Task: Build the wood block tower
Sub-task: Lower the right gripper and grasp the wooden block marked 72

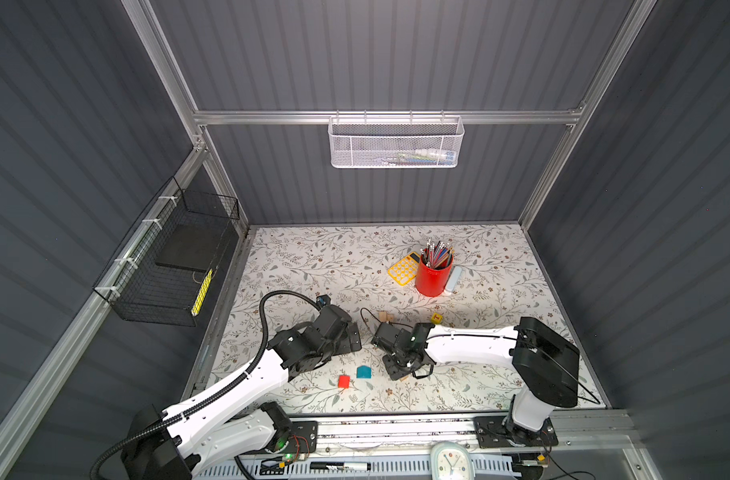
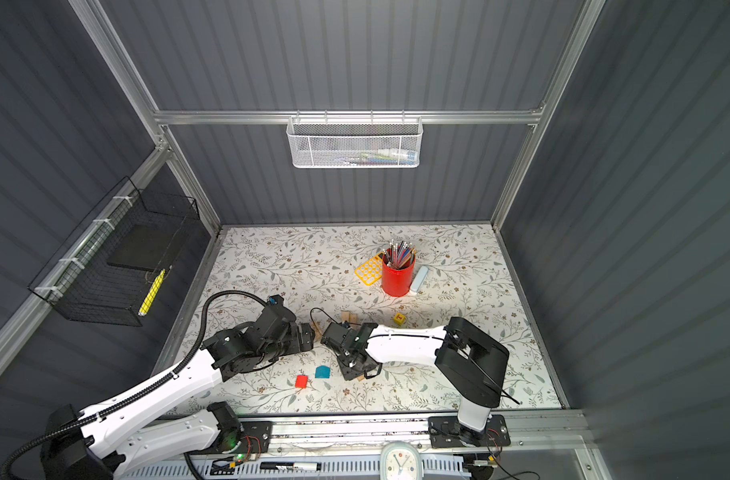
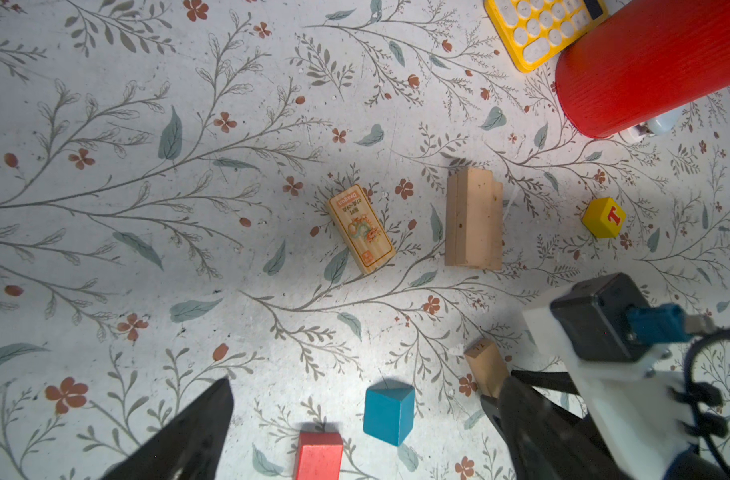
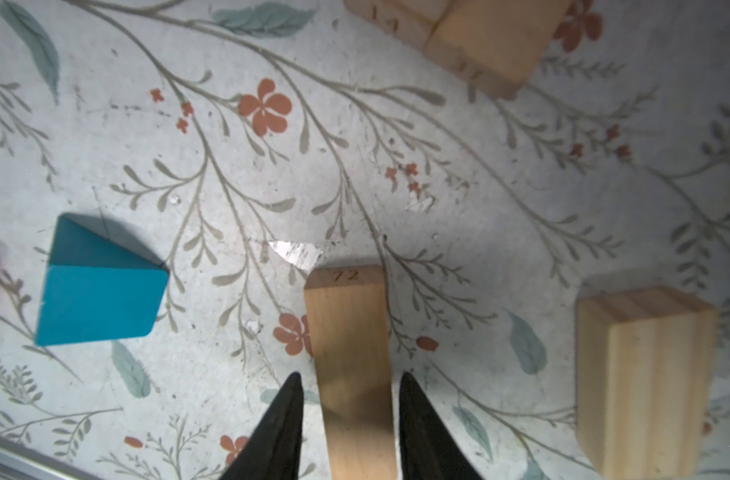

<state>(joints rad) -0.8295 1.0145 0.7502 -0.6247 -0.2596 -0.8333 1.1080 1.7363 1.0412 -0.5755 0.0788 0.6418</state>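
Note:
No wood block tower shows; the wood blocks lie apart on the flowered mat. My right gripper (image 4: 351, 378) points down near the middle, its jaws straddling a tan plank (image 4: 349, 332) marked 72, with slim gaps at both fingertips. The same plank (image 3: 486, 368) shows in the left wrist view. The teal house block (image 1: 364, 372) and the red cube (image 1: 344, 381) sit just left of it. Farther back lie a printed plank (image 3: 361, 228), stacked planks (image 3: 473, 222) and the yellow cube (image 1: 437, 318). My left gripper (image 3: 365, 384) hovers wide open and holds nothing.
A red pencil cup (image 1: 433, 276), a yellow calculator (image 1: 404, 268) and a white eraser case (image 1: 454, 279) stand at the back right. A black wire basket (image 1: 168, 266) hangs on the left wall. A clock (image 1: 452, 461) and a marker (image 1: 340, 466) lie beyond the front rail.

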